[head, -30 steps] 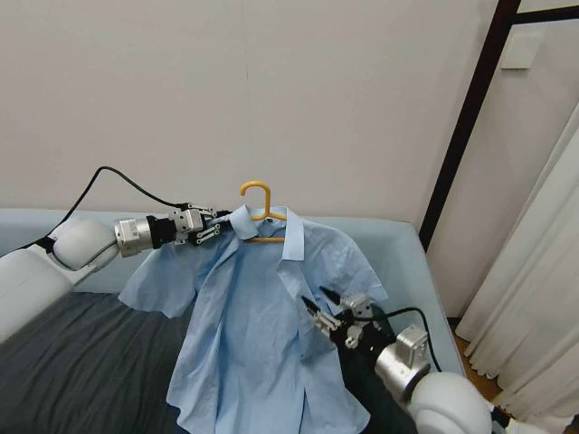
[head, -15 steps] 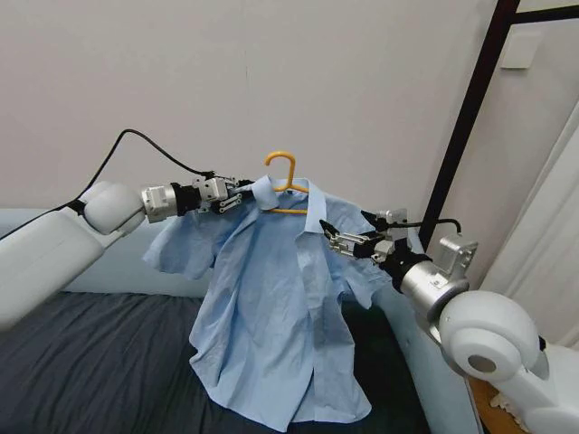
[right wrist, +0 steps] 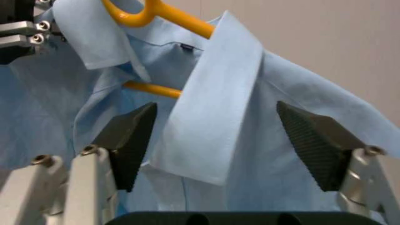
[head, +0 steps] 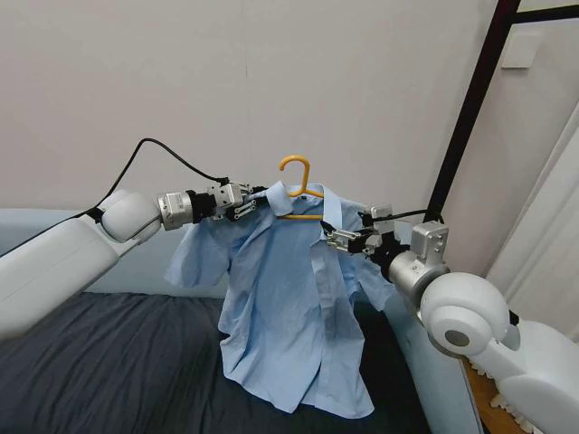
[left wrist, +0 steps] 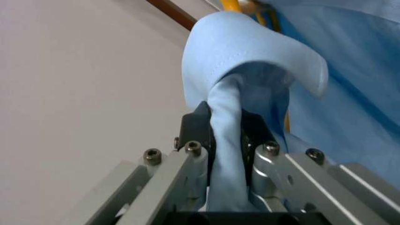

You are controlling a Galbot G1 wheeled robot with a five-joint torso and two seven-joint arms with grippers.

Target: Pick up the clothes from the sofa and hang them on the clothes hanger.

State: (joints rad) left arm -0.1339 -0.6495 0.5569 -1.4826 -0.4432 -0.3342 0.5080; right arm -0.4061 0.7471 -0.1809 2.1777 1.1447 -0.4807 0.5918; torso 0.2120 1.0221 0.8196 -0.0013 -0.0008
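The left gripper (head: 242, 201) reaches in from the left at collar height. Its fingers (left wrist: 198, 129) are pressed together on a fold of a light blue shirt (head: 289, 307), pinching the cloth just below the left side of the collar (left wrist: 250, 51). The left wrist view shows the fabric bunched between the two dark pads and rising into the curled collar edge.

The right gripper (head: 336, 237) comes in from the right, near the shirt's right front. Its jaws are spread wide. In the right wrist view the two ribbed pads (right wrist: 131, 140) stand well apart, with the right collar flap (right wrist: 216, 98) hanging between them. Whether either pad touches the cloth cannot be told.

A yellow hanger (head: 298, 176) sits inside the neck of the shirt. Its hook rises above the collar and its bar shows below the collar opening.

The shirt hangs open-fronted in the air, with one short sleeve drooping on the left. Its hem hangs over the dark seat of the sofa (head: 90, 362). Behind stands a plain pale wall (head: 271, 81), with a dark upright post (head: 466, 117) at the far right.
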